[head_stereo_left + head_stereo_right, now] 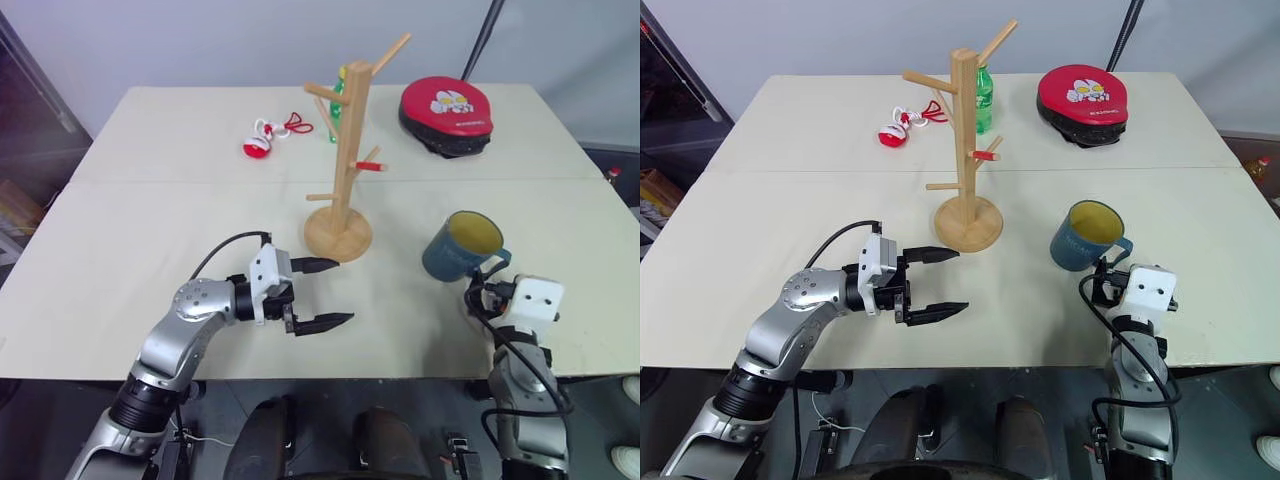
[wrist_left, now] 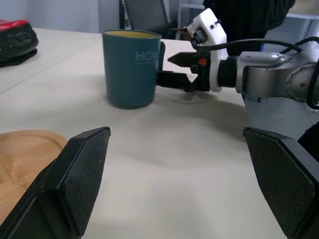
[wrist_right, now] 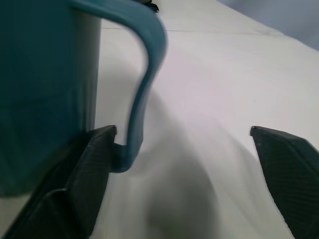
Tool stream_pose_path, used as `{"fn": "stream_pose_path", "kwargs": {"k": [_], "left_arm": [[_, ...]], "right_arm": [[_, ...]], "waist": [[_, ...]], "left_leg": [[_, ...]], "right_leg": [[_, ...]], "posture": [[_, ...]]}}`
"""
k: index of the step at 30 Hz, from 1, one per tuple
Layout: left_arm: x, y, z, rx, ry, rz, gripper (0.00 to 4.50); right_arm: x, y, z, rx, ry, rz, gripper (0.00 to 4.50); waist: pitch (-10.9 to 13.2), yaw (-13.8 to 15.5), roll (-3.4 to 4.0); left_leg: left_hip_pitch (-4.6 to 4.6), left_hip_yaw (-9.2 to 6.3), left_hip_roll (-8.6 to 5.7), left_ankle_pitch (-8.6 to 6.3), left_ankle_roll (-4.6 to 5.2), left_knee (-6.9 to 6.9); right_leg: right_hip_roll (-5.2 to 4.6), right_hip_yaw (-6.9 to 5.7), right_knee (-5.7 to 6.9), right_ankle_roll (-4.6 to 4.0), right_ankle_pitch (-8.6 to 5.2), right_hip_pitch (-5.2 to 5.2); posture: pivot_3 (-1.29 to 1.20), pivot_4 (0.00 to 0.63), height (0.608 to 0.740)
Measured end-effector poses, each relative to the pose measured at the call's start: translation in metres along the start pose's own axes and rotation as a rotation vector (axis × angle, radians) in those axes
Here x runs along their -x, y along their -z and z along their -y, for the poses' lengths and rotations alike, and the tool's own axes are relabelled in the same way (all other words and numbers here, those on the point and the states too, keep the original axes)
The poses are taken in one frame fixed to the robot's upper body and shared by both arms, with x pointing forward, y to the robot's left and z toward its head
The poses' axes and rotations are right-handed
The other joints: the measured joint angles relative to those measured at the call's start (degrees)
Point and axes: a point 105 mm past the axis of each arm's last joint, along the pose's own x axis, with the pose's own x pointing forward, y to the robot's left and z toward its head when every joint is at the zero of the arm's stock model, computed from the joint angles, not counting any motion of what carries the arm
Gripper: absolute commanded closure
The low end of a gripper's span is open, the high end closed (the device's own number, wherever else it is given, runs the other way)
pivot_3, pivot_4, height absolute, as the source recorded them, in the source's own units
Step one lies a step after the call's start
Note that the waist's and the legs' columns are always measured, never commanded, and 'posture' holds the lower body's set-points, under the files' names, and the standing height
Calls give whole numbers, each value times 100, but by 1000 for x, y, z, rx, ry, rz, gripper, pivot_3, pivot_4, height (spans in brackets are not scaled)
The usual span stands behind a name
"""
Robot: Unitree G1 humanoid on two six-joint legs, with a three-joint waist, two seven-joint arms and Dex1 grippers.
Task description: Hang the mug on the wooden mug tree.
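mug (image 1: 460, 247): teal, upright on table | wooden mug tree (image 1: 343, 165): upright, well apart

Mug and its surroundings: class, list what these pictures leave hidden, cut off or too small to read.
- Mug: in the right wrist view its rim and left side run past the picture's edges.
- Lettering on the mug: in the left wrist view it curves out of sight round the side.
- Green bottle: in the left eye view the mug tree covers most of it.
- Red pad: its print is too small to read.
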Motion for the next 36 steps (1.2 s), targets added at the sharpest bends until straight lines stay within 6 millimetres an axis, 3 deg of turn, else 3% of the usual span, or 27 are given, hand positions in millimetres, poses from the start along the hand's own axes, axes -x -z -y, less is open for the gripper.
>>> {"fn": "stream_pose_path", "kwargs": {"k": [6, 36], "left_arm": [[1, 1, 1, 3, -6, -2, 0], [0, 0, 0, -2, -10, 0, 0]], "right_arm": [[-1, 1, -6, -24, -40, 0, 4466], [5, -3, -17, 25, -135, 34, 4466]], "waist": [[0, 3, 0], [0, 1, 1]], "left_leg": [[0, 0, 0, 0, 0, 0], [0, 0, 1, 0, 0, 0]], "right_leg": [[0, 0, 0, 0, 0, 0], [1, 0, 1, 0, 0, 0]], "posture": [[0, 150, 740], [0, 150, 740]]}}
